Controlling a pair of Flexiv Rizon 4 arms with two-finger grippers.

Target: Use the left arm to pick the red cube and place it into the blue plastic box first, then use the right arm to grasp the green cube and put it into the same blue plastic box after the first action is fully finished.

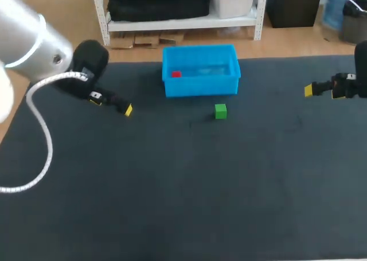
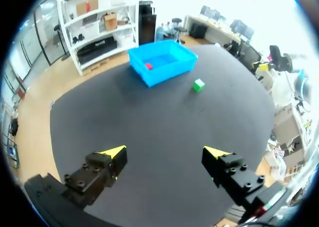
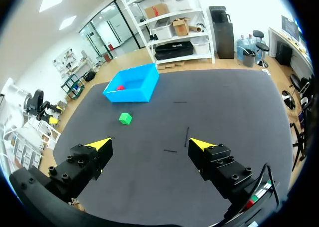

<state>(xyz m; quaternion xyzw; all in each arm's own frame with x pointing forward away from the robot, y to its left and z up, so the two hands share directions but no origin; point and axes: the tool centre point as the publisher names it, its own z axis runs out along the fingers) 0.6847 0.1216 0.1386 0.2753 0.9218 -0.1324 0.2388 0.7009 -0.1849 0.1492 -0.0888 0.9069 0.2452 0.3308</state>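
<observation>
Right wrist view: green cube (image 3: pixel 125 118) well ahead of wide-spread right pincer (image 3: pixel 150 144).

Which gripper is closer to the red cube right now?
Left. The left gripper is near the blue box holding the red cube; the right gripper is far off across the table.
</observation>
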